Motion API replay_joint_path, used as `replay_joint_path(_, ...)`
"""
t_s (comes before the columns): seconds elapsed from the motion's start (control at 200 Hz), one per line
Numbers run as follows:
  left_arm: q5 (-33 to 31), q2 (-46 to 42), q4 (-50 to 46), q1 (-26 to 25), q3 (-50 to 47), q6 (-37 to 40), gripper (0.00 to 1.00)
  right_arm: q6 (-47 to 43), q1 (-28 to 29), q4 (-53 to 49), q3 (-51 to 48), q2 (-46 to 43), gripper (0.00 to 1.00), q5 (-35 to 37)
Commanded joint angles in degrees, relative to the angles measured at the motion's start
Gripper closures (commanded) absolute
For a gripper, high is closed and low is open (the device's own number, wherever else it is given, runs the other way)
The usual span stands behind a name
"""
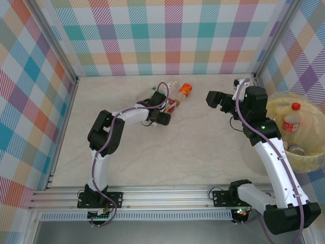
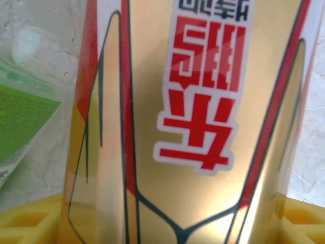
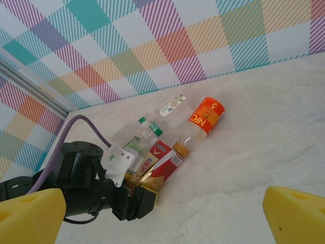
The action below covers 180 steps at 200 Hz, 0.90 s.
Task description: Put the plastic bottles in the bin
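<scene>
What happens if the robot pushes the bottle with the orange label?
The orange-label bottle lies on its side on the smooth table, so it would probably roll. Its clear part looks mostly empty, so it is likely light and easy to knock away. Thin clear plastic may dent if squeezed hard.

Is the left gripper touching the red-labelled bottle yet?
Cannot tell. The left wrist view shows the red-labelled bottle between the fingers of the left gripper, but its edges hide any contact; the top view is too coarse.
</scene>
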Motion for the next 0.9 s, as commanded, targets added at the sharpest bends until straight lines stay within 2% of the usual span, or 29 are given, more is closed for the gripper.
replay_joint_path(0.0,0.1,-3.5,0.9,-0.9,0.0,-1.2,0.31,-1.6,0.6,3.2,-0.9,0.3,0.0,-2.9)
replay_joint_path(0.135,1.4,-6.6,2.1,-0.9,-1.9,-2.5,0.38,-0.7,1.0,5.1,-0.7,1.5,0.0,-4.7)
replay_joint_path(0.36,4.6,-13.0,4.2,-0.9,-5.4,-5.0,0.42,4.6,1.6,6.6,-0.9,4.7,0.0,-3.5)
replay_joint_path(0.475,10.8,-17.3,9.6,-0.7,-8.2,-6.6,0.44,10.1,1.7,9.0,-1.9,6.6,0.0,-5.0)
replay_joint_path(0.54,15.6,-19.9,12.6,-0.6,-9.9,-7.8,0.45,13.5,1.7,12.9,-3.1,7.9,0.0,-9.0)
replay_joint_path(0.605,17.8,-22.4,15.2,-0.6,-11.4,-9.0,0.46,17.9,1.8,16.7,-3.8,9.3,0.0,-12.6)
replay_joint_path(0.8,18.1,-28.0,18.6,-1.1,-14.4,-8.6,0.47,24.5,4.6,25.5,-3.5,14.7,0.0,-17.8)
replay_joint_path(0.895,18.5,-29.5,18.4,-1.6,-14.8,-8.0,0.48,26.5,6.7,28.3,-2.8,17.5,0.0,-16.4)
